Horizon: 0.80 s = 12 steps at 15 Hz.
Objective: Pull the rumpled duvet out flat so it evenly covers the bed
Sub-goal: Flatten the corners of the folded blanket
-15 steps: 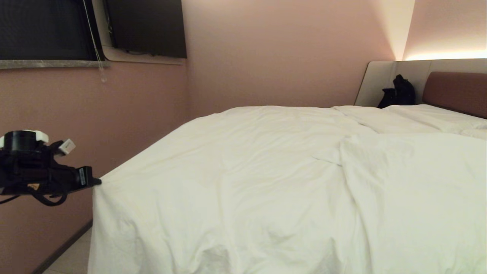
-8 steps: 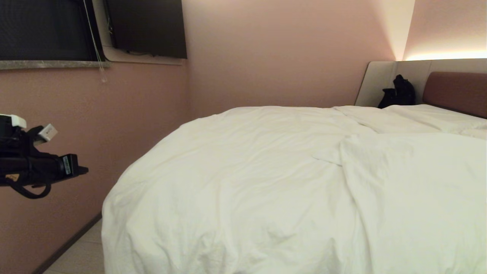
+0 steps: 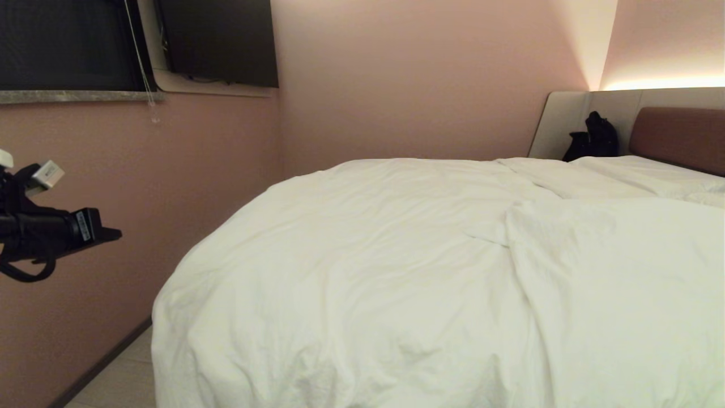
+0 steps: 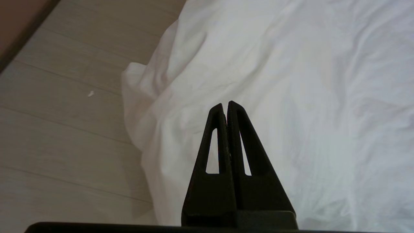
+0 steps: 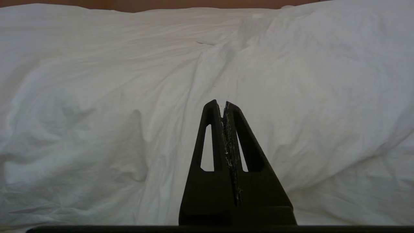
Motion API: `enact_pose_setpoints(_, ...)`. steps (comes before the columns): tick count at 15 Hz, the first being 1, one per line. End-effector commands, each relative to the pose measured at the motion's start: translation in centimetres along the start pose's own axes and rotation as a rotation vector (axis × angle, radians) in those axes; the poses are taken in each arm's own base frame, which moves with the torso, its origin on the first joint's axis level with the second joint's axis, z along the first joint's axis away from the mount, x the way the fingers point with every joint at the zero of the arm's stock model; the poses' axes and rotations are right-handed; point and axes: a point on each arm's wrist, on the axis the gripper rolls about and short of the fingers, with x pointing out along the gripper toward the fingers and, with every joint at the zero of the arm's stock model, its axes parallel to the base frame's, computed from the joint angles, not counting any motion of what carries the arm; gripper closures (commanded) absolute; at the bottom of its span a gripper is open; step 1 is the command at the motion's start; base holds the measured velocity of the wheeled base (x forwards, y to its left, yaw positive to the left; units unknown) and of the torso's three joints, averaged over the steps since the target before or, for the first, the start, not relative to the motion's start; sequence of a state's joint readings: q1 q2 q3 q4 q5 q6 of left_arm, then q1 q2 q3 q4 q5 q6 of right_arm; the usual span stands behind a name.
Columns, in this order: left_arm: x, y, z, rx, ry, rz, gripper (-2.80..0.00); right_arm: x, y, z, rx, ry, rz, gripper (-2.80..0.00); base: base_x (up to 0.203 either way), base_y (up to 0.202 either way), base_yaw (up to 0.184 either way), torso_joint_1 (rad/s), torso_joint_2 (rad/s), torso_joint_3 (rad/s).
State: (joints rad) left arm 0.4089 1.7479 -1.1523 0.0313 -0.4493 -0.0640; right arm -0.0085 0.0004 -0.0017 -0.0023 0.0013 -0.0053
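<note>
The white puffy duvet [image 3: 396, 255] lies wrinkled over the bed, whose brown headboard [image 3: 677, 136] shows at the far right. A fold ridge runs across the duvet's right half. Its near left corner hangs rounded toward the floor. My left gripper [image 3: 116, 232] hovers in the air left of that corner, shut on nothing and apart from the cloth. In the left wrist view the gripper [image 4: 225, 104] points down at the duvet [image 4: 291, 81] corner. My right gripper [image 5: 223, 103] is out of the head view; its wrist view shows it shut, facing the duvet [image 5: 129, 81] and holding nothing.
A pink wall [image 3: 170, 170] runs close along the bed's left side, with a narrow strip of pale floor [image 3: 113, 379] between. A dark screen [image 3: 221, 39] hangs on the wall. A black bag [image 3: 595, 139] sits by the grey surround at the head end.
My left gripper, whose tip was at the duvet's stretched left corner, has drawn away up and to the left. The corner has dropped back and rounded off.
</note>
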Motion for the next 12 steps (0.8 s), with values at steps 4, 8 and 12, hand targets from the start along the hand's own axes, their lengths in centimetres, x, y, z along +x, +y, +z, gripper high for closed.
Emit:
enact_pose_setpoints(4,3.9,2.7,0.7,-0.243,0.055,-0.151,0.0,0.0,0.0,0.0,-0.001,-0.001,0.0,0.0,0.0,0.0,0.0,0.0,0.0,0.0)
enact_pose_setpoints(8,4.6,4.5,0.5,-0.29,0.066,-0.168,0.0,0.0,0.0,0.0,-0.001,-0.001,0.0,0.0,0.0,0.0,0.0,0.0,0.0,0.0)
enact_pose_setpoints(12,7.1,9.9,-1.2,-0.3,0.099,-0.118,0.0,0.0,0.0,0.0,-0.001,-0.001,0.0,0.0,0.0,0.0,0.0,0.0,0.0,0.0)
